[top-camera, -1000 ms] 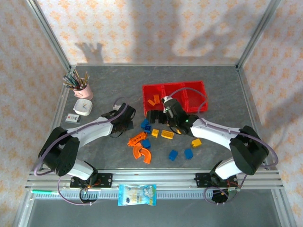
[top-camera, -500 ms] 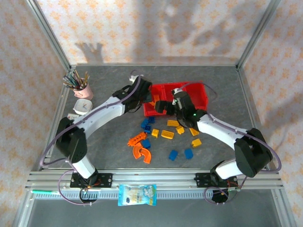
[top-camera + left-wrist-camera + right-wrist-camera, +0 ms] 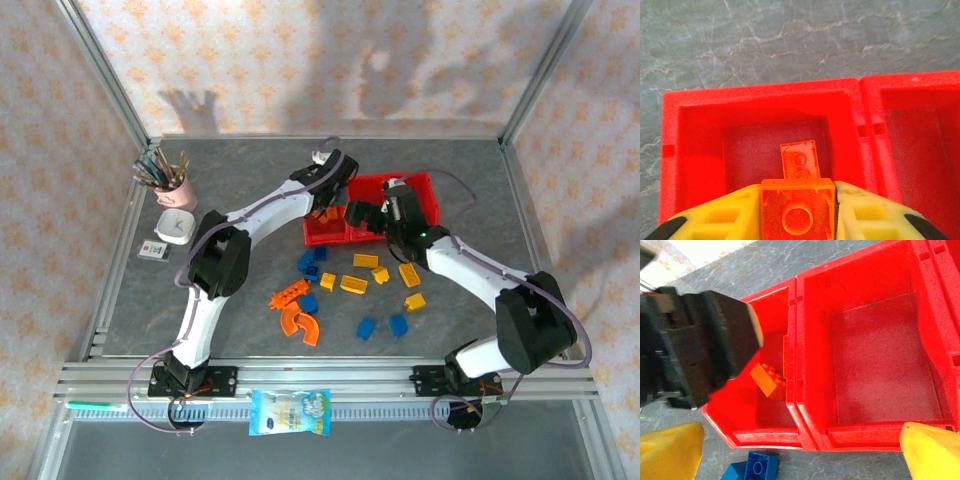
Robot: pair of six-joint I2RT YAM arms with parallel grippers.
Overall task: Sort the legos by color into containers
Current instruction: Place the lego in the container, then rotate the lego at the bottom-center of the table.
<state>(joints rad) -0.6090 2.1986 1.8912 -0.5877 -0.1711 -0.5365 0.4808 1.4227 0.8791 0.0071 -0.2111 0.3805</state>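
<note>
My left gripper (image 3: 797, 212) hangs over the left red container (image 3: 690, 150), shut on an orange lego (image 3: 797, 207) that touches both yellow fingers. Below it, a second orange lego (image 3: 800, 160) lies on that bin's floor, also seen as the orange lego (image 3: 767, 381) in the right wrist view. My right gripper (image 3: 800, 455) is open wide over the near wall of the containers (image 3: 865, 435), nothing between its fingers (image 3: 670, 450). In the top view both grippers, left (image 3: 328, 205) and right (image 3: 358, 218), meet at the containers (image 3: 415, 195). Several orange, yellow and blue legos (image 3: 352, 284) lie on the table.
The middle container (image 3: 880, 355) holds nothing visible. The left arm's black wrist (image 3: 700, 340) sits close to my right gripper. A blue lego (image 3: 757, 467) lies just in front of the bins. A pink pencil cup (image 3: 175, 185) and a white object (image 3: 175, 227) stand at the far left.
The left arm swung from the table's left-centre up and right to over the left bin, carrying the orange lego. The right gripper moved away from the table legos toward the bins, still open.
</note>
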